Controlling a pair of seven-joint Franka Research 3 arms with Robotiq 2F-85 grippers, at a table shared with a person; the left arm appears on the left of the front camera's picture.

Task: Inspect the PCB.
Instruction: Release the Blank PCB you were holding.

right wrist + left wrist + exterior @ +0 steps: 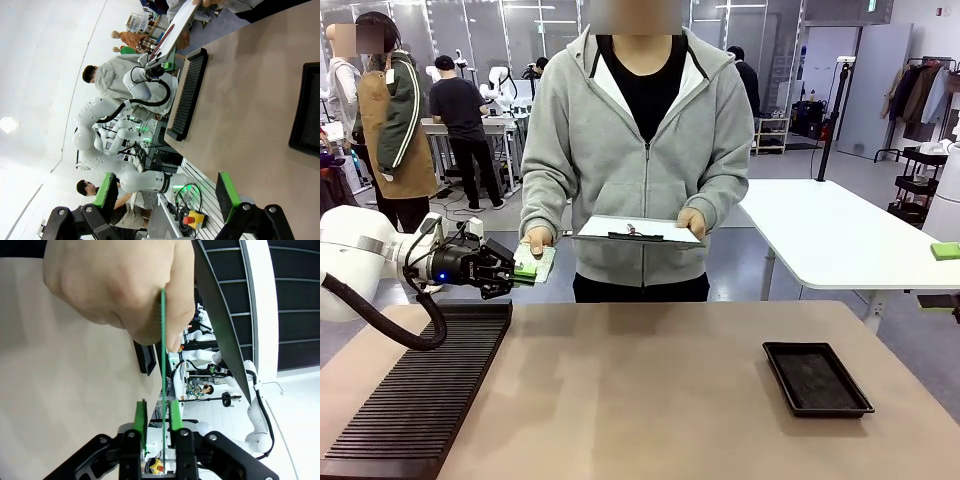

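Hanging between parted left jaws — PCB | person's hand grips it

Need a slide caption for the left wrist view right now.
Person's hand holds the PCB edge-on between the left end effector's parted green pads, neither visibly touching it.

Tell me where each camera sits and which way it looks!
Front view: between the arms, looking across the table at the person; the left pincer shows, at the PCB.
Left wrist view: on the left wrist, looking along its green fingers at the person's hand holding the PCB.
Right wrist view: on the right wrist, looking past the open right pincer over the table toward the slotted rack.
Shared: front and right wrist views both show the black tray.
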